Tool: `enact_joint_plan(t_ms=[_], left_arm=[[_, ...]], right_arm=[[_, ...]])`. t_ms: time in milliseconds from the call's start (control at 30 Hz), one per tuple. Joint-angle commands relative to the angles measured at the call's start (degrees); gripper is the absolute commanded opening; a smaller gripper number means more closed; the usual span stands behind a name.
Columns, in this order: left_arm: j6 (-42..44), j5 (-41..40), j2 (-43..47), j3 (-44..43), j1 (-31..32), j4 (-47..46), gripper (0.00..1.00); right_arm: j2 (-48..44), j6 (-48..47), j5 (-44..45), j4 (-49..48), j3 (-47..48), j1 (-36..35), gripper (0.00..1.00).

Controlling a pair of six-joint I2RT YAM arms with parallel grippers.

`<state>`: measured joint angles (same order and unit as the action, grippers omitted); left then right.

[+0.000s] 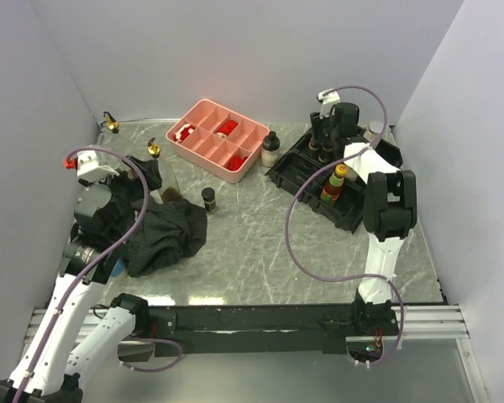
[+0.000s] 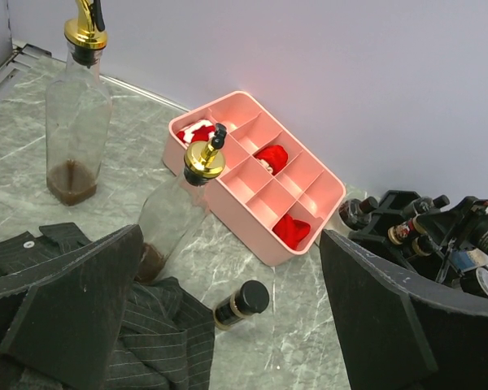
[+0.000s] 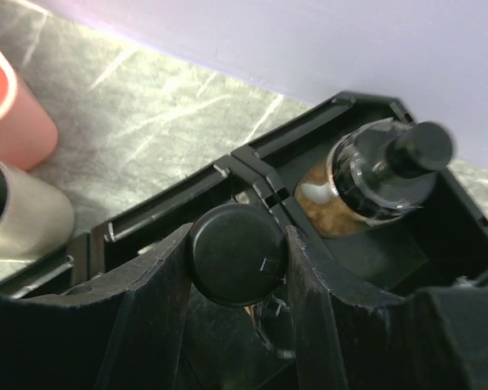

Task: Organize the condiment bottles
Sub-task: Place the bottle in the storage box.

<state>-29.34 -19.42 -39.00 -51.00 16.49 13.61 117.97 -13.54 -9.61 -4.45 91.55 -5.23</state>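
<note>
Left tool (image 2: 229,244): released, above the black cloth (image 1: 155,235), near left.
Gold-spouted bottles (image 2: 79,114): 2, far left on the worktop (image 1: 260,252).
Dark jar (image 1: 209,199): middle, just right of the cloth.
Pale shaker (image 1: 270,149): between the pink tray (image 2: 256,240) and the rack (image 1: 290,168).
Right tool (image 3: 237,244): clenched on a black-lidded jar (image 3: 232,264) in the rack, far right.

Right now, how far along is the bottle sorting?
Partly done. Done: the rack holds several, among them a yellow-capped bottle. In hand: right gripper grips a black-lidded jar at the rack. To do: two spouted bottles, a loose jar and a shaker stand on the table; left gripper is open, empty.
</note>
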Motion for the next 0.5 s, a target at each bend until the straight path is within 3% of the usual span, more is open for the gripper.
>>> enact_joint_plan(t_ms=[0,467], left_arm=[[0.6,-0.4,-0.3,0.0,0.2,-1.6,0.96],[0.6,-0.7,-1.5,-0.2,0.1,-1.5,0.97]], right_arm=[[1.9,-1.8,-2.1,-2.9,2.4,0.6,0.34],[4.4,-2.6,-3.7,-3.2,2.0,0.8,0.60]])
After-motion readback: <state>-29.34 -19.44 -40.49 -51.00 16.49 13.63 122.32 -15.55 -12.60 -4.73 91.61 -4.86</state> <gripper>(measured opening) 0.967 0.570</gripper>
